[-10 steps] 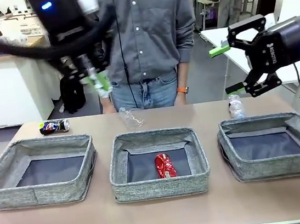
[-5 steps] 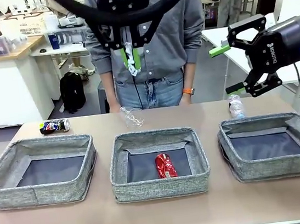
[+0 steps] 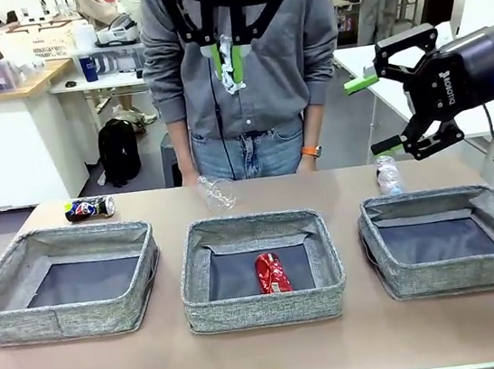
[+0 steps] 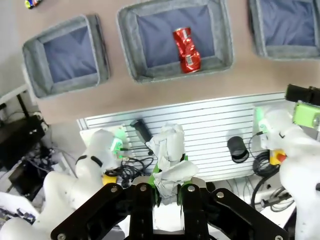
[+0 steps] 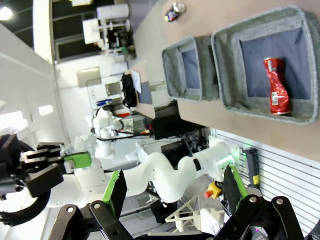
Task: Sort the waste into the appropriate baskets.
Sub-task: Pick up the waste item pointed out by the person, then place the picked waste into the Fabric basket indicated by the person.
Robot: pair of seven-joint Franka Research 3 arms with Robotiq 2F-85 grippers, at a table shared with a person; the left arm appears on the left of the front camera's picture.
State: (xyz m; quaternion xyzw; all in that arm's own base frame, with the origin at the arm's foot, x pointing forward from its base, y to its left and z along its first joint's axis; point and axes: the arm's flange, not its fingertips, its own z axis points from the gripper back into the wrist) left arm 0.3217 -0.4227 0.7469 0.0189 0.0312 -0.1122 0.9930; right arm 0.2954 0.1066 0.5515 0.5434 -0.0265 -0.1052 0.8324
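Note:
My left gripper hangs high above the middle basket, shut on a crumpled white paper ball. In the left wrist view the paper ball sits between the fingers of that gripper, far above the table. A crushed red can lies inside the middle basket. The left basket and right basket hold nothing. Behind them on the table lie a dark can, a clear plastic cup and a water bottle. My right gripper is open in the air above the bottle.
A person stands at the far edge of the table, right behind my left gripper. The table's near strip in front of the baskets is bare. The right wrist view shows the red can in its basket.
My left gripper has swung from the upper left to over the middle and risen, carrying the paper ball. The right arm has not moved.

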